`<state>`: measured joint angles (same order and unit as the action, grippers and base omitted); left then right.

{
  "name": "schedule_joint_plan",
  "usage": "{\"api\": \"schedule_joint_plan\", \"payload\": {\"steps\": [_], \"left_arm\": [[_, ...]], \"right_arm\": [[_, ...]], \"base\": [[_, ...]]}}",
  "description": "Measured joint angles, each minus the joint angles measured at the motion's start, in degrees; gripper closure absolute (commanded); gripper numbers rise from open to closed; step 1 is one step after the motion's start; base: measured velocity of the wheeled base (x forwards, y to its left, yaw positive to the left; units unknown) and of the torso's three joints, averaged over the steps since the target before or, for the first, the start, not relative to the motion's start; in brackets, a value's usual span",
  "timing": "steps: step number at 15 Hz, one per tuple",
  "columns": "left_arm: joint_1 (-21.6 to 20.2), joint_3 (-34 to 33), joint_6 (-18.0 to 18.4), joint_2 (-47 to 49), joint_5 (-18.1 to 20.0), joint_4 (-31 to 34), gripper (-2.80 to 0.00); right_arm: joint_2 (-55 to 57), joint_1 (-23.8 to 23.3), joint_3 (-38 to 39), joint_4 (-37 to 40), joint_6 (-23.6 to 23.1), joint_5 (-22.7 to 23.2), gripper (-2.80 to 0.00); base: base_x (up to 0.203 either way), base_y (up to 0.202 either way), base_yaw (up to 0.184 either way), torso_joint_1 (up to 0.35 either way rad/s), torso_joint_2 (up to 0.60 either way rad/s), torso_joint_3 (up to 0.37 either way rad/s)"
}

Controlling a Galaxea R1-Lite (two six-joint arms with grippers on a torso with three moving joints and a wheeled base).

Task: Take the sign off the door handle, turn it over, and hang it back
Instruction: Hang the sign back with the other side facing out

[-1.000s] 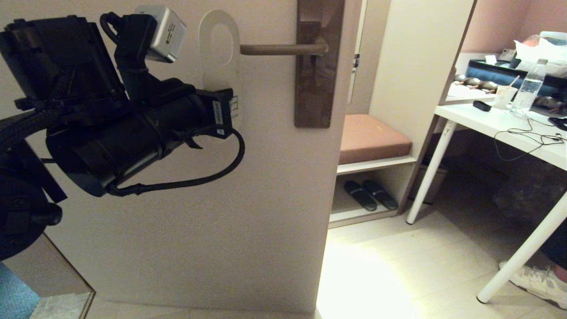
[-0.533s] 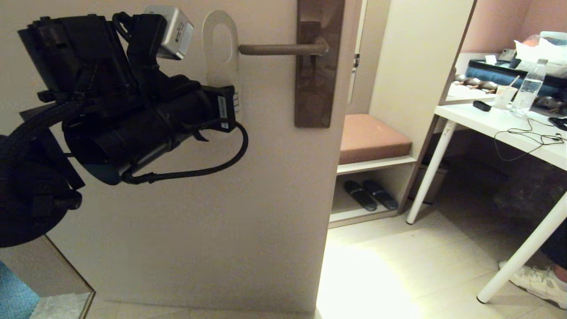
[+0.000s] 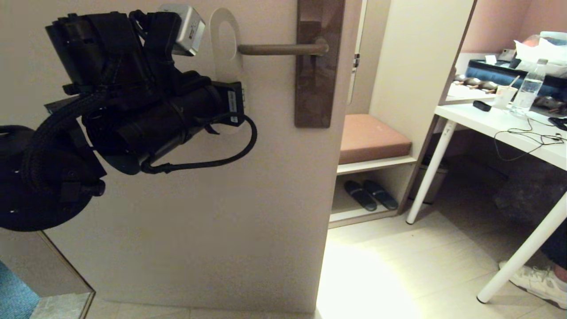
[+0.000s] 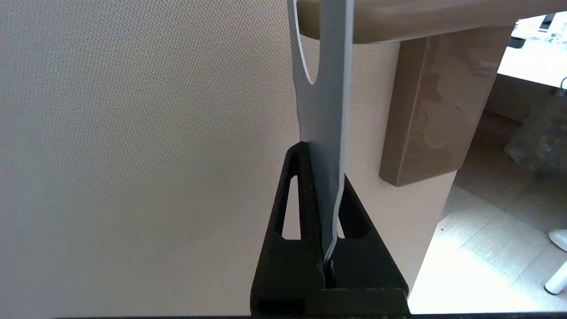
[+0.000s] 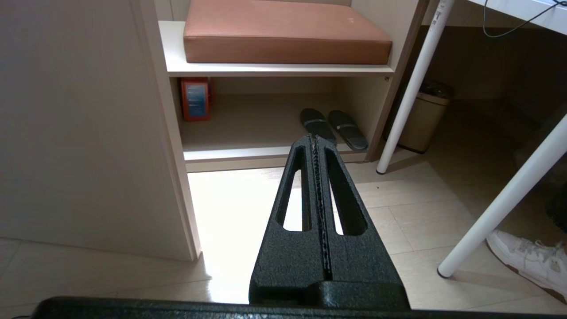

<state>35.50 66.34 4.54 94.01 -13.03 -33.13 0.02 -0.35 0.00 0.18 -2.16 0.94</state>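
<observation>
I have the left gripper (image 4: 325, 177) clamped on the lower part of the sign (image 4: 325, 110), its two black fingers (image 4: 299, 195) pressed flat against either face. In the head view the sign (image 3: 226, 44) sits at upper centre, just above the gripper (image 3: 237, 104), its oval hole at the free tip of the door handle (image 3: 277, 49). From the left wrist view the card stands edge-on, the lever (image 4: 421, 20) crossing the top of the frame through or just behind its loop; I cannot tell which.

My right gripper (image 5: 316, 146) hangs low with its fingers fully closed on nothing, pointing roughly level toward the cubby.

The open cubby (image 5: 266, 115) at upper centre of the right wrist view holds a pair of dark slippers (image 5: 333, 126) and a small orange box (image 5: 196, 98), with a brown cushion (image 5: 283, 31) on the shelf above.

At the right of the head view a white table (image 3: 500, 128) carries a water bottle (image 3: 529, 88) and cables (image 3: 531, 137). The floor (image 3: 398, 274) is pale tile.
</observation>
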Motion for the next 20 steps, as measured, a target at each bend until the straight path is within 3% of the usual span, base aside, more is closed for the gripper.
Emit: {"api": "schedule_joint_plan", "payload": {"steps": [20], "left_arm": [[1.44,2.37,-0.08,2.54,0.41,0.0,0.0]], "right_arm": [[0.0,0.0,0.0,-0.02,-0.02,0.04,0.0]], "base": [[0.0,0.0,0.0,0.0,0.0,0.0]]}}
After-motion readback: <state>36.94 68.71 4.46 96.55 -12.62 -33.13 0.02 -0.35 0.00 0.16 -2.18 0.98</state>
